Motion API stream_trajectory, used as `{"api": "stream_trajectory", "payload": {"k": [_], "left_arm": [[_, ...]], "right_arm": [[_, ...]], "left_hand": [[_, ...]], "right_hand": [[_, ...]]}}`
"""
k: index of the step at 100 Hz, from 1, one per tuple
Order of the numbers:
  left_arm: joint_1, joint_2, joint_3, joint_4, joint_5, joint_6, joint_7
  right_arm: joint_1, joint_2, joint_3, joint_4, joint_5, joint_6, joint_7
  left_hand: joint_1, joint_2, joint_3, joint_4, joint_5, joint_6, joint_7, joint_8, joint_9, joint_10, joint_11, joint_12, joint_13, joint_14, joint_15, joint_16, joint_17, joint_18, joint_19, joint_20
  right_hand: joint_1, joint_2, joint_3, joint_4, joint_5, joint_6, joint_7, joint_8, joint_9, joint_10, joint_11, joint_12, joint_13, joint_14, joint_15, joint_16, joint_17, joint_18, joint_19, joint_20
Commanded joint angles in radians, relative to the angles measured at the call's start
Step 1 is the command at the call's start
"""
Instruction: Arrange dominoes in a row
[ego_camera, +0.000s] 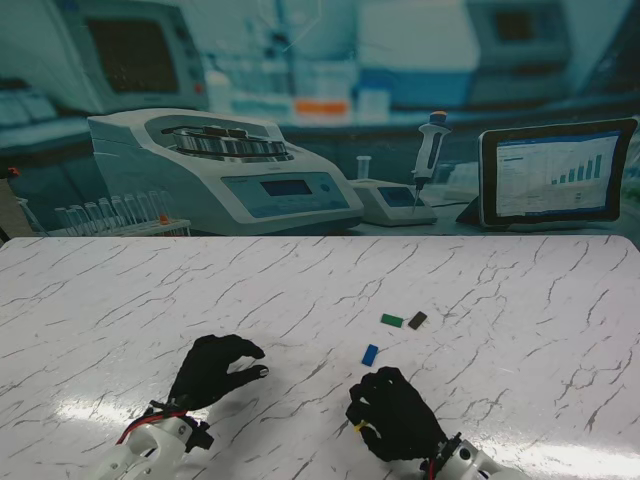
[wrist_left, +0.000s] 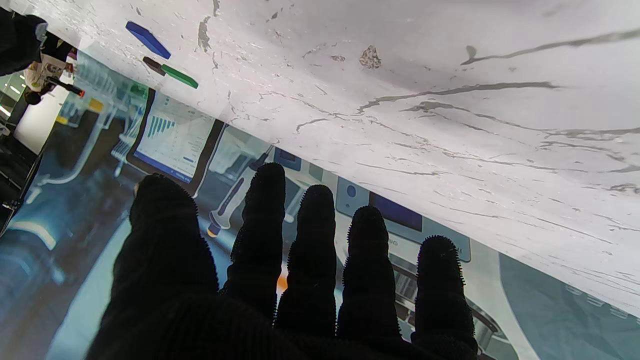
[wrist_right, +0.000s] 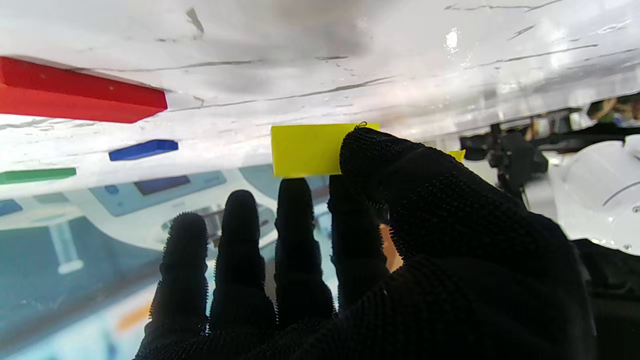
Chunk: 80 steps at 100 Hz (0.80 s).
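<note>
Right hand (ego_camera: 393, 410), nearest me, pinches a yellow domino (wrist_right: 307, 150) between thumb and fingertips; left hand (ego_camera: 213, 369) holds nothing, fingers loosely spread. Farther on the marble table (ego_camera: 120, 300) lie a blue domino (ego_camera: 370, 354), then a green domino (ego_camera: 392, 320) close to a dark domino (ego_camera: 417, 320). A red domino (wrist_right: 75, 97) shows in the right wrist view only.

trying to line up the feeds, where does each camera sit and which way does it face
Stand view: above the shoulders, looking down at the marble table; left hand and right hand show.
Left wrist view: looks along spread, empty fingers across the table.
Right wrist view: looks along fingers pinching a yellow domino, a red domino beside.
All three views share the blue domino and green domino.
</note>
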Motion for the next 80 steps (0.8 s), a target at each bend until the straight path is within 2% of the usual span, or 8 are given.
{"api": "stream_trajectory", "payload": {"k": [1, 15, 25, 29, 41, 67, 78, 80], "left_arm": [[0.003, -0.006, 0.004, 0.004, -0.006, -0.029, -0.008], [0.002, -0.006, 0.005, 0.005, -0.007, -0.031, -0.007], [0.0, -0.006, 0.005, 0.007, -0.008, -0.033, -0.006], [0.0, -0.006, 0.006, 0.008, -0.008, -0.033, -0.005], [-0.002, -0.007, 0.007, 0.01, -0.01, -0.035, -0.004], [-0.004, -0.007, 0.008, 0.012, -0.014, -0.036, -0.003], [-0.005, -0.008, 0.008, 0.013, -0.015, -0.036, -0.003], [-0.005, -0.008, 0.008, 0.013, -0.015, -0.036, -0.003]], "right_arm": [[-0.01, -0.004, 0.0, -0.014, -0.002, 0.001, -0.001], [-0.015, -0.004, 0.008, -0.027, -0.004, 0.009, 0.012], [-0.017, -0.004, 0.011, -0.031, -0.004, 0.013, 0.018], [-0.015, -0.006, 0.008, -0.028, -0.002, 0.017, 0.014], [-0.011, -0.01, 0.002, -0.018, 0.011, 0.02, -0.001], [-0.009, -0.017, -0.006, -0.008, 0.032, 0.03, -0.021], [-0.009, -0.02, -0.008, -0.005, 0.04, 0.032, -0.028], [-0.009, -0.021, -0.009, -0.004, 0.043, 0.031, -0.029]], "left_hand": [[-0.024, 0.037, 0.001, 0.021, 0.015, 0.007, 0.013, 0.012, 0.03, 0.005, 0.015, 0.015, 0.016, 0.004, 0.016, 0.017, -0.003, 0.017, 0.03, 0.019], [-0.025, 0.039, 0.001, 0.021, 0.014, 0.007, 0.017, 0.012, 0.029, 0.005, 0.017, 0.015, 0.015, 0.004, 0.017, 0.018, -0.003, 0.016, 0.032, 0.02], [-0.025, 0.039, 0.001, 0.021, 0.016, 0.009, 0.021, 0.013, 0.032, 0.004, 0.019, 0.015, 0.018, 0.004, 0.019, 0.019, -0.001, 0.016, 0.034, 0.02], [-0.025, 0.04, 0.001, 0.021, 0.015, 0.008, 0.022, 0.013, 0.032, 0.003, 0.02, 0.015, 0.017, 0.004, 0.019, 0.02, -0.001, 0.017, 0.034, 0.021], [-0.028, 0.042, 0.0, 0.021, 0.013, 0.009, 0.025, 0.013, 0.031, 0.004, 0.021, 0.015, 0.017, 0.003, 0.02, 0.02, -0.002, 0.017, 0.034, 0.021], [-0.03, 0.046, 0.001, 0.021, 0.013, 0.006, 0.03, 0.011, 0.031, 0.003, 0.024, 0.014, 0.02, 0.005, 0.023, 0.022, 0.0, 0.015, 0.037, 0.022], [-0.029, 0.047, 0.001, 0.021, 0.013, 0.006, 0.032, 0.011, 0.033, 0.005, 0.026, 0.014, 0.024, 0.014, 0.027, 0.023, 0.002, 0.013, 0.039, 0.023], [-0.029, 0.048, 0.001, 0.021, 0.014, 0.006, 0.033, 0.011, 0.033, 0.005, 0.027, 0.014, 0.024, 0.017, 0.027, 0.024, 0.003, 0.013, 0.039, 0.023]], "right_hand": [[0.019, -0.026, 0.033, -0.043, 0.046, -0.038, 0.033, -0.019, 0.012, -0.025, 0.034, 0.106, -0.035, -0.016, 0.06, 0.058, -0.021, 0.08, 0.037, -0.026], [0.015, -0.027, 0.032, -0.051, 0.048, -0.042, 0.031, -0.034, 0.095, -0.032, 0.122, 0.24, 0.025, -0.03, 0.155, 0.139, -0.013, 0.072, 0.082, -0.027], [0.008, -0.018, 0.028, -0.049, 0.047, -0.053, 0.033, -0.035, 0.159, -0.02, 0.155, 0.258, 0.083, -0.048, 0.182, 0.162, -0.003, 0.078, 0.094, -0.027], [0.007, -0.009, 0.023, -0.043, 0.043, -0.063, 0.034, -0.026, 0.214, -0.036, 0.179, 0.262, 0.135, -0.062, 0.184, 0.169, 0.01, 0.079, 0.106, -0.027], [0.002, -0.004, 0.022, -0.028, 0.045, -0.04, 0.041, 0.002, 0.292, -0.041, 0.184, 0.22, 0.225, -0.058, 0.128, 0.15, 0.021, 0.081, 0.125, -0.034], [-0.02, 0.012, 0.048, -0.02, 0.032, 0.002, 0.051, 0.052, 0.385, -0.037, 0.167, 0.141, 0.349, -0.04, -0.033, 0.036, 0.033, 0.072, 0.154, -0.044], [-0.019, 0.043, 0.043, -0.017, 0.003, 0.015, 0.05, 0.08, 0.435, -0.045, 0.153, 0.064, 0.389, -0.047, -0.053, 0.009, 0.04, 0.069, 0.164, -0.045], [-0.016, 0.054, 0.033, -0.005, -0.006, 0.021, 0.045, 0.094, 0.44, -0.051, 0.167, 0.031, 0.397, -0.049, -0.052, 0.002, 0.04, 0.067, 0.168, -0.047]]}}
